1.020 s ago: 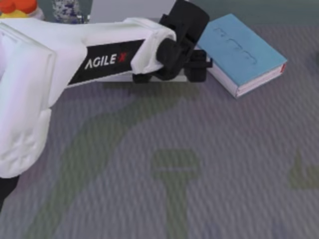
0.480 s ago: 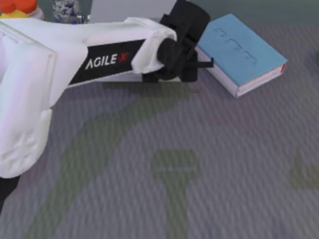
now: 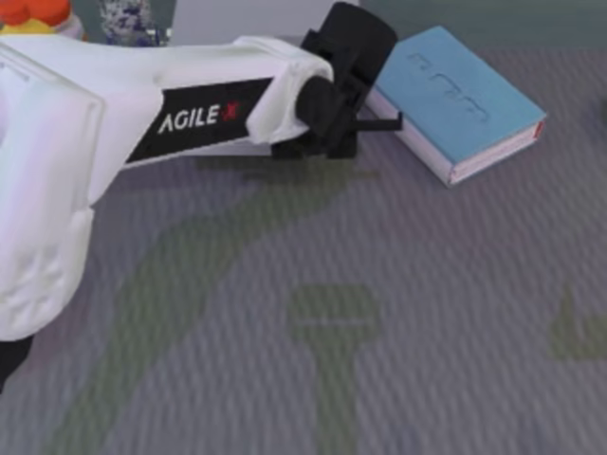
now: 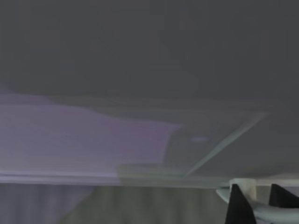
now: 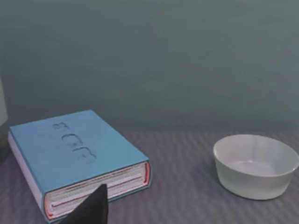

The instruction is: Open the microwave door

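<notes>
Reaching with left gripper (image 3: 375,121) across microwave (image 3: 237,24) at table's far left-centre, beside blue book (image 3: 460,100); fingertips (image 4: 238,205) closing narrowly around handle bar (image 4: 243,184), apparently for swinging microwave door (image 4: 140,56) outward. Right gripper parked.

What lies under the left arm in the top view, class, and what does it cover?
Under the left arm sits the microwave; only its pale top shows. The arm and the left gripper cover its door, so the door cannot be judged. The blue book lies uncovered beside it.
</notes>
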You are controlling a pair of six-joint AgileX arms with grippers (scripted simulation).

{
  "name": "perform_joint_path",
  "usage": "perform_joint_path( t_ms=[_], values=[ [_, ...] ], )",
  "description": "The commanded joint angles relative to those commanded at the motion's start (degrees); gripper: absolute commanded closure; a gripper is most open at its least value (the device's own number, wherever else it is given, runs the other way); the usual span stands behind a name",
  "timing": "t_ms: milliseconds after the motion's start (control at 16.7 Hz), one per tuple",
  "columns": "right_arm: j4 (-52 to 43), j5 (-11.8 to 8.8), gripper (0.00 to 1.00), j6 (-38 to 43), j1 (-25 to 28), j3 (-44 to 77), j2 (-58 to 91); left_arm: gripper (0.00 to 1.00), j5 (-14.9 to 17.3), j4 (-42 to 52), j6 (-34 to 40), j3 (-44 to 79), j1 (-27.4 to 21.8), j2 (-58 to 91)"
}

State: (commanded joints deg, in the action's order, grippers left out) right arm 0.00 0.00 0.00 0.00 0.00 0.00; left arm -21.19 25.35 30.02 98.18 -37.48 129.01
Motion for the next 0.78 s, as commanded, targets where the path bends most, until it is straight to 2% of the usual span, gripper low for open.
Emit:
perform_joint_path(
  t_ms=[300,780],
  values=[
    [0.00,0.00,0.00,0.00,0.00,0.00,0.00,1.00,-1.40,-2.40,1.26,-3.92,0.16,-2.74],
    [0.00,0.00,0.00,0.00,0.00,0.00,0.00,1.00,-1.41,-2.41,1.26,-3.94,0.16,-2.75]
  ],
)
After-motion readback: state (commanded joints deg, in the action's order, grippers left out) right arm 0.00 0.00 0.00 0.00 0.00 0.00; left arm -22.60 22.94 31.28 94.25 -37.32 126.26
